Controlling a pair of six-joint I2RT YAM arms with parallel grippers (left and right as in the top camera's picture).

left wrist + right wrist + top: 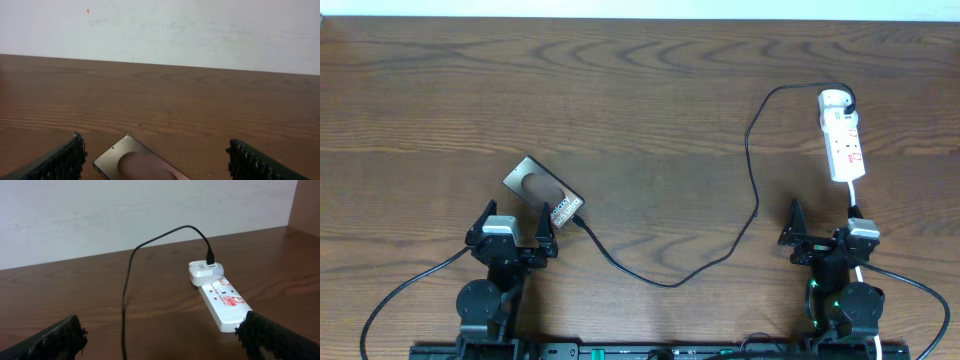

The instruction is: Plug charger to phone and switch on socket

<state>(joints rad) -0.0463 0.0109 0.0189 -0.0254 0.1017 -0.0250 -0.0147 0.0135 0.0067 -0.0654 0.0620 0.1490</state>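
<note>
The phone (pixel 544 191) lies tilted on the table at the left, its bronze-grey face up; it also shows in the left wrist view (pixel 135 162). The charger cable (pixel 752 180) runs from the phone's lower right end, where its tip touches the phone, across to a white plug adapter (pixel 834 100) on the far end of the socket (pixel 844 146). The socket (pixel 224 302) and cable (pixel 126 290) show in the right wrist view. My left gripper (pixel 514 226) is open just in front of the phone. My right gripper (pixel 825 222) is open just in front of the socket.
The socket's white cord (pixel 854 196) runs toward the right arm. Thick black robot cables (pixel 405 292) curve out beside both arm bases. A pale wall (pixel 160 30) stands behind the wooden table (pixel 640 90).
</note>
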